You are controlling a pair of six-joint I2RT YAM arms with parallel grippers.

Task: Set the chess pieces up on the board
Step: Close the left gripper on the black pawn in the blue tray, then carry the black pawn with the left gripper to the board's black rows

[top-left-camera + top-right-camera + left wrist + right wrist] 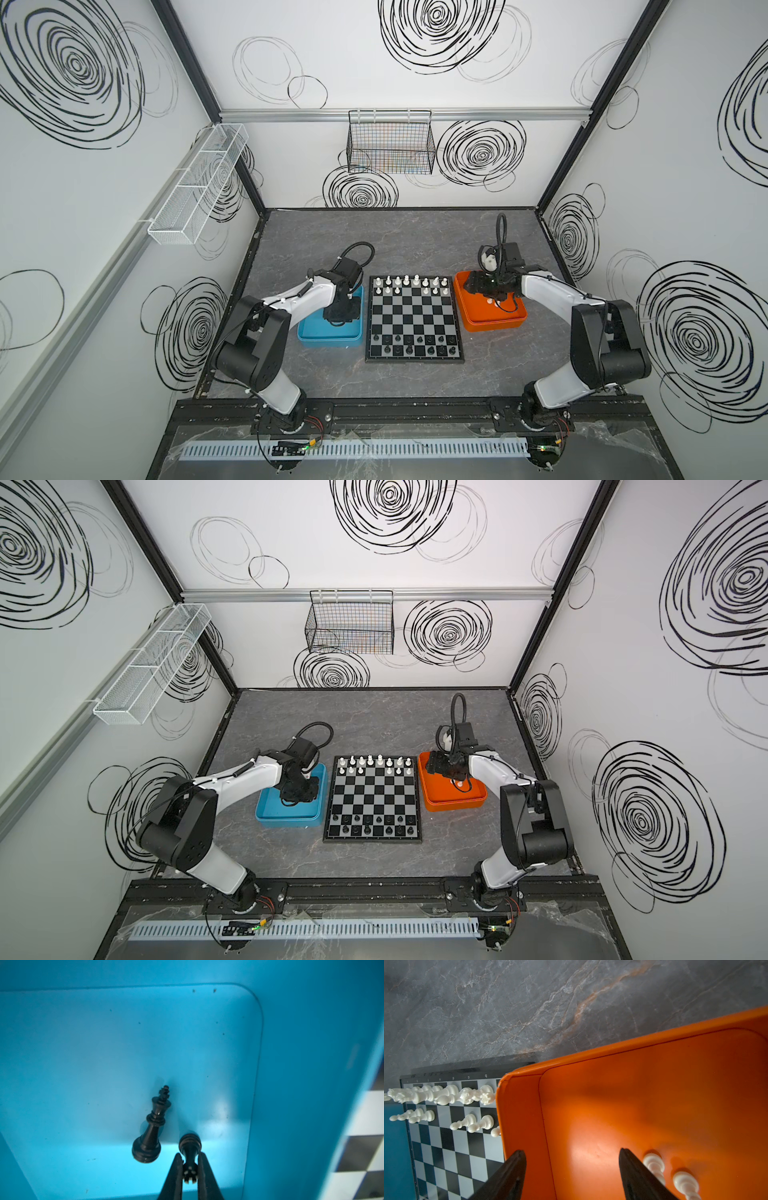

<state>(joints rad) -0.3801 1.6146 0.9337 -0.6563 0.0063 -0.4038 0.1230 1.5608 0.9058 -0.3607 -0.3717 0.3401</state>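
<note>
Pinching a tiny glossy black chessman (190, 1142) with my left pincer (189, 1157) in the blue tray (328, 340), nine o'clock of the checked board (413, 316); right pincer (571, 1152) spread over orange tray (654, 1084)

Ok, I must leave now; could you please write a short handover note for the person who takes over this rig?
Left end effector: shut on a small glossy black chess piece, down in the blue plastic tray; a black king lies beside it.
Right end effector: open, empty, above the orange plastic tray, where two white pieces lie.
Done: most white pieces stand on the far rows of the checked board, most black pieces on the near rows.
To do: place these four in the gaps.
</note>
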